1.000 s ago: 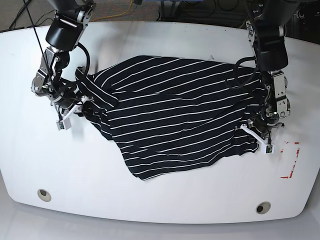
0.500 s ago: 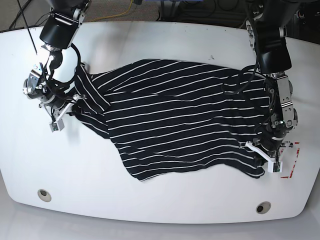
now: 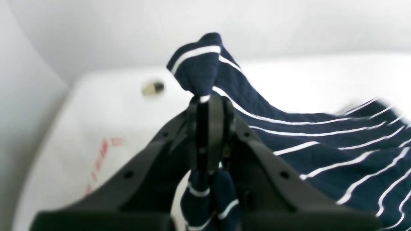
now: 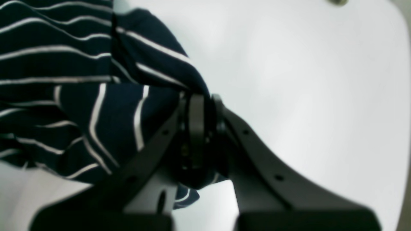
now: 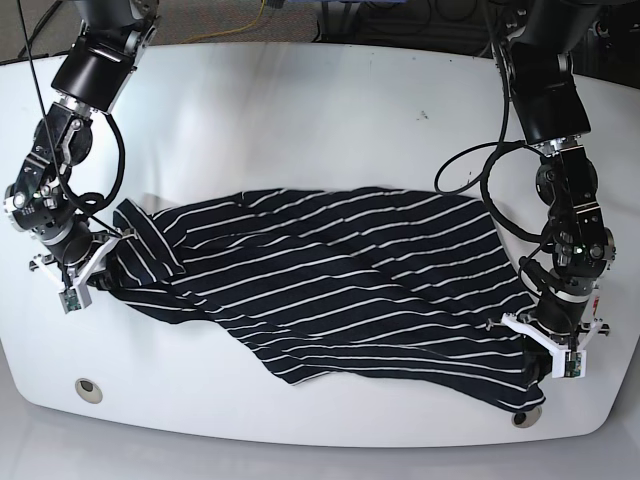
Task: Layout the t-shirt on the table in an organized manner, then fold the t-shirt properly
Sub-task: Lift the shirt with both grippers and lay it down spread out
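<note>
The black t-shirt (image 5: 330,290) with thin white stripes is held up at both ends, stretched over the white table (image 5: 320,100), creased along its near hem. At the right of the base view my left gripper (image 5: 545,360) is shut on the shirt's corner. The left wrist view shows that gripper (image 3: 205,99) pinching a bunched fold of the t-shirt (image 3: 321,150), with a tip of fabric standing up beyond the jaws. My right gripper (image 5: 95,275) at the left is shut on the other end. Its wrist view shows the jaws of the gripper (image 4: 197,98) closed on gathered t-shirt (image 4: 80,106) fabric.
A round grommet (image 5: 88,390) sits near the front left edge and another grommet (image 5: 527,415) at the front right, beside the shirt's hem. Red marks (image 3: 102,150) lie on the table by my left gripper. Cables run behind the far edge.
Both grippers have moved toward the table's front edge with the shirt in them. The shirt has been lifted by its ends, brought nearer and pulled out wider between them.
</note>
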Robot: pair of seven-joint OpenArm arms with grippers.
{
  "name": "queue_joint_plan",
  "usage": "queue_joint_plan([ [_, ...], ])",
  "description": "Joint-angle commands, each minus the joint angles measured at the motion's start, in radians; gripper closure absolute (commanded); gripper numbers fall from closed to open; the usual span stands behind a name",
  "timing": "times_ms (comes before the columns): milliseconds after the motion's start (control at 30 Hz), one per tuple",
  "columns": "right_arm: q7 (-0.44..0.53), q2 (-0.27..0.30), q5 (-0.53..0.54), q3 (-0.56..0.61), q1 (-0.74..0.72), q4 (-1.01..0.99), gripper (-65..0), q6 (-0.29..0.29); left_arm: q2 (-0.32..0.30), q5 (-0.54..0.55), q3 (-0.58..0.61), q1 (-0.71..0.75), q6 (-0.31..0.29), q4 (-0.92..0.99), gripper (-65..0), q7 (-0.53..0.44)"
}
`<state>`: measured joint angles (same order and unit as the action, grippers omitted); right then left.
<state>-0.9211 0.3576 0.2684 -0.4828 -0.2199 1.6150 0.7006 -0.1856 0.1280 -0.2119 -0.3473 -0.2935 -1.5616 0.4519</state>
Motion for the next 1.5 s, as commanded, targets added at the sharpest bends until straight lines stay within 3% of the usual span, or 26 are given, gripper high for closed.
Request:
queue_joint_plan([
  [0,0.023,0.039,0.012,-0.004,-0.045,0.034,0.0,-0.002,-0.005,0.008,0.001,-0.039,0.003,-0.086,-2.5,-0.035],
  [500,0.021,0.113,0.012,0.002,-0.227,-0.015,0.0,-0.002,-0.010,0.008,0.039,-0.224,0.003,-0.170,-2.5,-0.035],
  [733,-0.051,0.146,0.012,0.002,-0.309,-0.048,0.0,-0.002,-0.012,0.008,0.056,-0.304,0.003,-0.170,-2.5,-0.035],
  [1100,-0.094,0.176,0.012,-0.001,-0.289,-0.049,0.0,-0.002,-0.013,0.006,0.045,-0.299,0.003,-0.182,-2.5,-0.026],
  [1467,-0.097,0.174,0.018,-0.006,-0.146,-0.043,0.0,-0.002,-0.013,0.009,-0.024,-0.171,0.003,-0.259,-2.5,0.132],
])
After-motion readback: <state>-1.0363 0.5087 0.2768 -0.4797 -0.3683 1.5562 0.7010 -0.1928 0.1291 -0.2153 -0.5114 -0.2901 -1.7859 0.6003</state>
